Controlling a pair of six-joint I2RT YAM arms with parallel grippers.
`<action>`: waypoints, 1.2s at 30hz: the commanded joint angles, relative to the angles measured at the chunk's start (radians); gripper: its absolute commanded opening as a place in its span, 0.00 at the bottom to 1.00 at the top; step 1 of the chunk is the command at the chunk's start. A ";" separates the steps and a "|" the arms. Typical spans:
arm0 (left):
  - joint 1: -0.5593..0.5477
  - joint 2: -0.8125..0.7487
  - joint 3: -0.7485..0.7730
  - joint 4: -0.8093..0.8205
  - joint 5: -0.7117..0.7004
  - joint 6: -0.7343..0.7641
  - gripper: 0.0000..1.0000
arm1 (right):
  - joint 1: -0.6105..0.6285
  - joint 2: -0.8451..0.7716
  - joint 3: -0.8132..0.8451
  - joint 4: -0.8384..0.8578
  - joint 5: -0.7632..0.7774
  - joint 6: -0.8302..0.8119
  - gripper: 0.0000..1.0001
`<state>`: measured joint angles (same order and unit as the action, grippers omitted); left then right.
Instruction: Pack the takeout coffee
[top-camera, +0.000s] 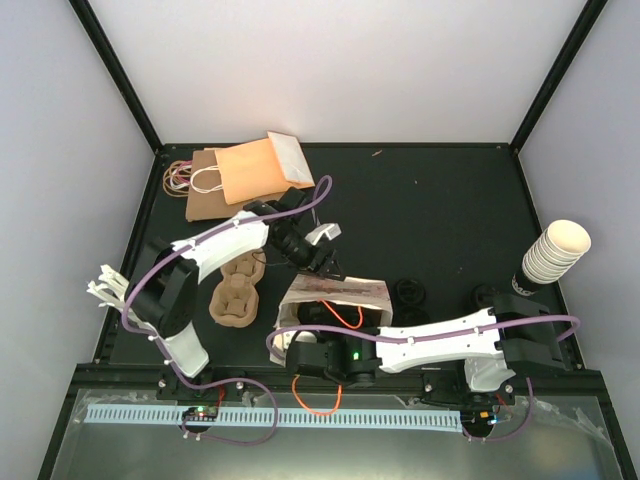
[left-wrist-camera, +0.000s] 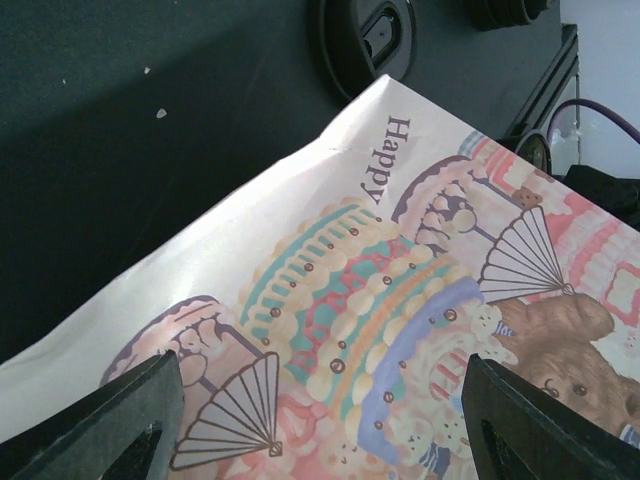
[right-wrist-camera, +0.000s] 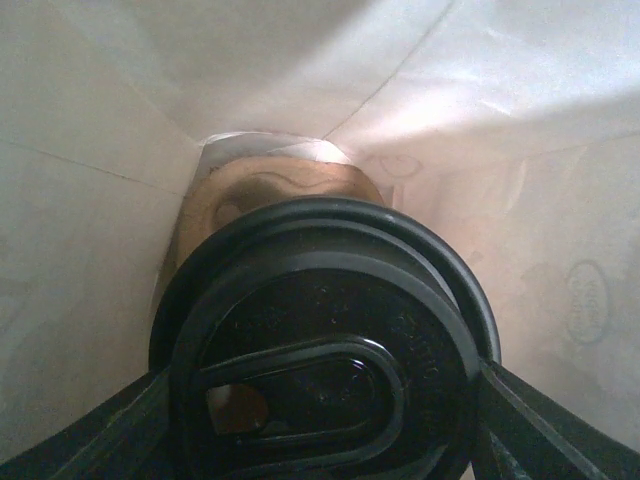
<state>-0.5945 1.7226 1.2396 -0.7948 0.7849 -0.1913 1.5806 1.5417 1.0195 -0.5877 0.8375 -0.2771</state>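
Inside the paper bag (right-wrist-camera: 110, 150): the takeout coffee (right-wrist-camera: 320, 340) faces the right wrist camera lid-first, walled in by pale, creased paper.
Coffee's look: a round, glossy black plastic lid with a raised rim and an oblong sip flap. The lid hides the cup's paper side. A tan shape with a dark curl shows just past the lid's far edge, and whether that is the cup wall cannot be told.
Right gripper (right-wrist-camera: 325, 400): its dark fingers sit against the lid's rim on both sides, holding the coffee within the bag.
Left gripper (left-wrist-camera: 320, 380): its fingers are spread wide over the bag's printed face and clasp nothing. Whether they touch the paper cannot be told.
Bag's print: the word "Happy" in dark letters, with pastel layered cakes, folded fans and brown bears on smooth white paper.
Table (top-camera: 430, 200): matte black and lightly speckled.
Loose lids (top-camera: 410, 292): round, black, lying just beside the bag.
Cup stack (top-camera: 553, 250): nested cream cups, tilted at the right edge.
Carrier (top-camera: 235, 292): tan moulded pulp, left of the bag.
Brown bags (top-camera: 240, 175): flat kraft paper with white cord handles, at the far left corner.
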 joint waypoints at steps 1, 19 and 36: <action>-0.016 -0.041 -0.007 0.003 -0.012 0.001 0.79 | -0.020 -0.015 -0.012 -0.004 -0.050 0.021 0.28; -0.024 -0.041 -0.002 0.000 -0.045 0.002 0.79 | 0.023 -0.018 0.070 -0.043 0.017 0.025 0.26; -0.025 -0.035 -0.003 -0.005 -0.044 0.009 0.79 | 0.051 -0.003 -0.008 -0.021 -0.060 0.045 0.26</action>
<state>-0.6128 1.6920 1.2343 -0.7952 0.7456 -0.1909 1.6257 1.5417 1.0359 -0.6247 0.7906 -0.2428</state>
